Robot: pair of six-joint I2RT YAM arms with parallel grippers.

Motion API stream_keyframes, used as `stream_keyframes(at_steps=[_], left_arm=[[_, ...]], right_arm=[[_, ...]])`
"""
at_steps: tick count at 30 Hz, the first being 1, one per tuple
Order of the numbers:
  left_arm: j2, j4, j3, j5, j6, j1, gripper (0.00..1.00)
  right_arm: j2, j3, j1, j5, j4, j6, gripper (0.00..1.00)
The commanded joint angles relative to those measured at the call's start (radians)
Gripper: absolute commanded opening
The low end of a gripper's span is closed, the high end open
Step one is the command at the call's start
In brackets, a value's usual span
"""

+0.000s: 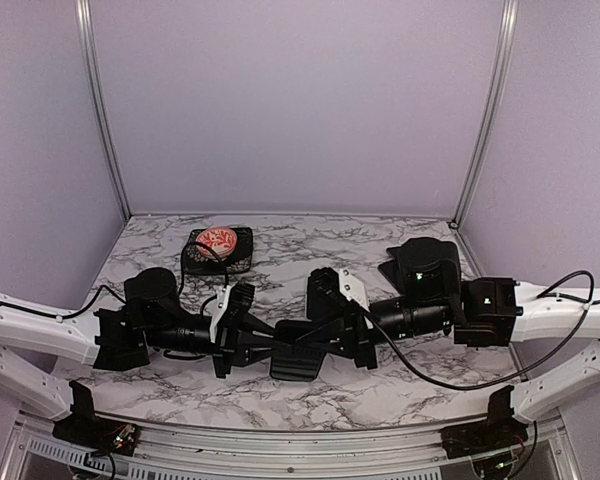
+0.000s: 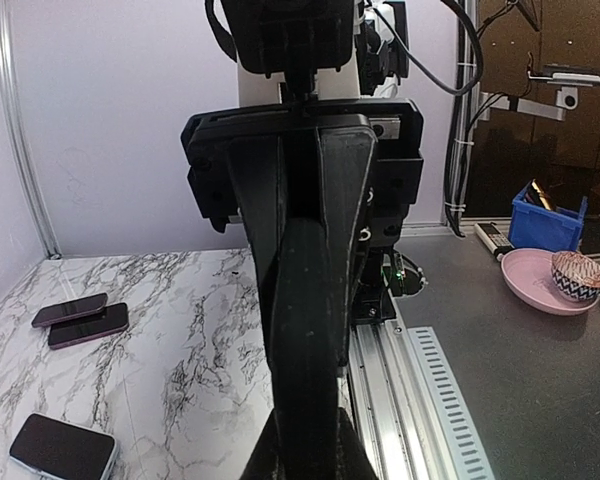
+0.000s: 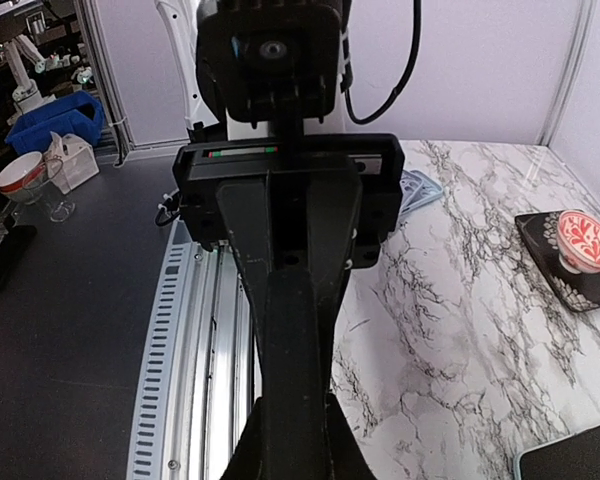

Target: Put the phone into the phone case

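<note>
The white marble table (image 1: 310, 245) is boxed in by lavender walls. On it we find the phone (image 2: 60, 447) lying flat, dark face up and pale at the rim, a little way in from the aluminium rail (image 2: 420, 400) that runs along the near edge. Whether that pale rim is the phone case itself we cannot tell. Farther along the rail a pair of darker phones (image 2: 88, 325) lies side by side, touching or nearly so. Lying flat, each leaves its outer long edge free for a pinch, we judge. The left gripper (image 2: 305, 300) and right gripper (image 3: 295, 330) hang over the marble just beside the rail, pointed at one another. Each has its fingers closed on a black object held between the two grippers, which we read as both at work above the table. Well away from the rail, toward the back wall, a red-patterned bowl (image 3: 577, 240) sits on a black square dish (image 3: 580, 288).
</note>
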Motion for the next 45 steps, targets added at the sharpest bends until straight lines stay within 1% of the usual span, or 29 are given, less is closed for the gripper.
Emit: stream_keyframes(at_steps=[1,2,3,4,5,6,8,9,11,12,13,14,15,18,19,21,22,24,25,26,27,29,34,35,36,38,40,41,45], left_arm=[[-0.024,0.049,0.042,-0.008,-0.011,-0.005,0.01],[-0.028,0.042,0.046,-0.012,-0.024,-0.005,0.15],[-0.031,0.034,0.05,-0.013,-0.033,-0.005,0.33],[-0.037,0.027,0.052,-0.011,-0.039,-0.005,0.42],[-0.041,0.022,0.052,-0.008,-0.042,-0.005,0.47],[-0.046,0.015,0.05,-0.01,-0.042,-0.006,0.5],[-0.038,-0.006,0.045,-0.025,-0.03,-0.008,0.5],[-0.032,-0.019,0.043,-0.034,-0.025,-0.008,0.52],[-0.006,-0.041,0.047,-0.038,-0.015,-0.011,0.61],[0.007,-0.045,0.049,-0.04,-0.01,-0.012,0.62],[0.021,-0.046,0.052,-0.045,-0.006,-0.014,0.62],[0.032,-0.047,0.057,-0.051,-0.005,-0.015,0.59],[0.042,-0.051,0.063,-0.056,-0.003,-0.016,0.52],[0.05,-0.057,0.084,-0.06,0.003,-0.017,0.12],[0.047,-0.058,0.086,-0.063,0.005,-0.017,0.01],[0.032,-0.056,0.084,-0.076,0.004,-0.017,0.0],[0.021,-0.057,0.082,-0.087,0.001,-0.017,0.0],[-0.005,-0.056,0.077,-0.102,-0.003,-0.017,0.0],[-0.016,-0.051,0.072,-0.102,-0.002,-0.017,0.0],[-0.024,-0.046,0.068,-0.097,-0.001,-0.016,0.0],[-0.027,-0.042,0.067,-0.092,0.0,-0.017,0.0],[-0.027,-0.041,0.066,-0.093,-0.007,-0.017,0.0],[-0.022,-0.04,0.069,-0.082,-0.012,-0.017,0.0],[-0.02,-0.04,0.07,-0.082,-0.014,-0.017,0.0],[-0.02,-0.04,0.071,-0.082,-0.013,-0.017,0.0],[-0.022,-0.039,0.07,-0.082,-0.016,-0.016,0.0],[-0.026,-0.04,0.067,-0.084,-0.016,-0.017,0.0],[-0.03,-0.04,0.066,-0.088,-0.016,-0.017,0.0],[-0.036,-0.04,0.065,-0.096,-0.016,-0.017,0.0]], right_arm=[[-0.037,0.041,-0.003,0.012,0.037,0.008,0.0],[-0.043,0.042,-0.004,0.019,0.037,0.006,0.0],[-0.048,0.043,-0.003,0.02,0.036,0.002,0.0],[-0.053,0.045,-0.003,0.02,0.034,0.0,0.0],[-0.057,0.047,-0.005,0.021,0.032,-0.003,0.0],[-0.059,0.049,-0.004,0.023,0.03,-0.004,0.0],[-0.065,0.054,-0.004,0.025,0.033,-0.004,0.0],[-0.067,0.058,-0.004,0.023,0.038,-0.004,0.0],[-0.066,0.071,-0.003,0.011,0.043,-0.005,0.0],[-0.062,0.08,-0.003,0.0,0.042,-0.007,0.0],[-0.058,0.09,-0.003,-0.008,0.038,-0.012,0.0],[-0.053,0.102,-0.003,-0.018,0.033,-0.016,0.0],[-0.048,0.11,-0.004,-0.027,0.03,-0.019,0.0],[-0.036,0.125,-0.003,-0.038,0.016,-0.023,0.0],[-0.035,0.126,-0.003,-0.038,0.011,-0.021,0.0],[-0.041,0.118,-0.003,-0.02,0.014,-0.012,0.0],[-0.05,0.111,-0.004,0.003,0.019,-0.005,0.07],[-0.078,0.075,-0.005,0.05,0.036,0.005,0.4],[-0.099,0.047,-0.007,0.069,0.05,0.006,0.48],[-0.12,0.013,-0.008,0.087,0.07,0.009,0.53],[-0.143,-0.015,-0.014,0.097,0.11,0.017,0.54],[-0.177,-0.051,-0.021,0.098,0.145,0.026,0.52],[-0.186,-0.064,-0.022,0.119,0.134,0.043,0.48],[-0.181,-0.063,-0.022,0.119,0.133,0.045,0.44],[-0.178,-0.061,-0.022,0.114,0.133,0.047,0.38],[-0.17,-0.054,-0.022,0.096,0.131,0.047,0.24],[-0.165,-0.05,-0.022,0.094,0.126,0.042,0.04],[-0.164,-0.049,-0.022,0.101,0.119,0.041,0.0],[-0.169,-0.05,-0.023,0.119,0.112,0.041,0.0]])
